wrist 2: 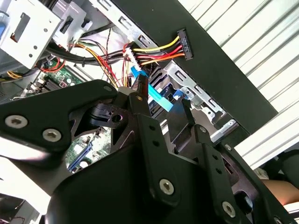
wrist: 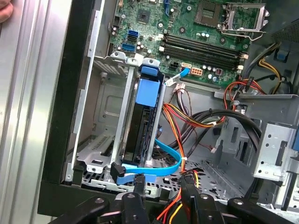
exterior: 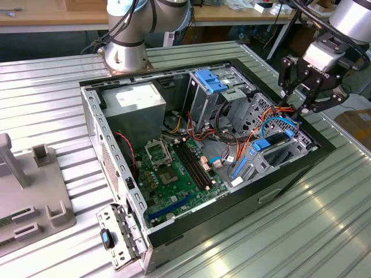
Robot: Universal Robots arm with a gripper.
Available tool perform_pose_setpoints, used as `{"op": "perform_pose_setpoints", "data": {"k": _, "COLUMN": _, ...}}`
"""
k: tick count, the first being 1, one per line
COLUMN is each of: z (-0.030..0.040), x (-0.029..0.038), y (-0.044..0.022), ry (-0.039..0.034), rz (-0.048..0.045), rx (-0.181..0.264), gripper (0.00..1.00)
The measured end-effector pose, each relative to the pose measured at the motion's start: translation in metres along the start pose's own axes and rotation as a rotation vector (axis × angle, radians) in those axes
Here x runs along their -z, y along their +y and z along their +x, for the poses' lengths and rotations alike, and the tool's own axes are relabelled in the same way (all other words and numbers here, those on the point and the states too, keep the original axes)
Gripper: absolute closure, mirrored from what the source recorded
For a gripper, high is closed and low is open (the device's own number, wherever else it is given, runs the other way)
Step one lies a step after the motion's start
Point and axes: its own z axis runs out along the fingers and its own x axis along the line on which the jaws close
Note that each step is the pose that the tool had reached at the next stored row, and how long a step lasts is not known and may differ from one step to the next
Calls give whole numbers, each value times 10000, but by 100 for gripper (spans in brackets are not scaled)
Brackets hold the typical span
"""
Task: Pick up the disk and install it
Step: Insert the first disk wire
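- The gripper [exterior: 298, 104] hangs over the corner of an open computer case [exterior: 278, 191], toward the exterior view's right.
- Its fingers [wrist: 138, 186] are spread apart and grip nothing; in both wrist views loose wires and the bay show in the gap between them.
- The disk [exterior: 262, 143] stands on edge inside a metal bay [wrist: 100, 121] at that same corner, right against the case's black wall.
- In the first wrist view the disk [wrist: 142, 130] shows a dark body between two grey rails, with its blue frame capping the end nearer the green board [wrist: 187, 28].
- A flat blue cable [wrist: 170, 161] curves away from the disk's other end, just beside the fingertips; I cannot tell whether a finger touches the frame there.
- In the second wrist view a black plug [wrist 2: 183, 44] on yellow, orange and red wires lies loose near the case wall, beyond the gripper [wrist 2: 161, 93].
- A second metal cage with a blue bracket [exterior: 210, 81] on top sits further back in the case, well apart from the disk.
- The case rests on a ribbed metal table [exterior: 324, 231].
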Motion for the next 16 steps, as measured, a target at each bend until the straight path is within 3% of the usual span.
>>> {"op": "perform_pose_setpoints", "data": {"k": 4, "z": -1, "x": -1, "y": -12, "ry": 0, "rz": -1, "rx": 7, "gripper": 56}}
{"op": "perform_pose_setpoints", "data": {"k": 8, "z": 3, "x": -6, "y": -105, "ry": -1, "rz": -1, "rx": 18, "gripper": 56}}
{"op": "perform_pose_setpoints", "data": {"k": 11, "z": 3, "x": -6, "y": -106, "ry": -1, "rz": -1, "rx": 18, "gripper": 56}}
{"op": "perform_pose_setpoints", "data": {"k": 14, "z": 9, "x": -11, "y": -185, "ry": -3, "rz": -2, "rx": 44, "gripper": 56}}
{"op": "perform_pose_setpoints", "data": {"k": 16, "z": 14, "x": -13, "y": -216, "ry": -25, "rz": -14, "rx": 410, "gripper": 56}}
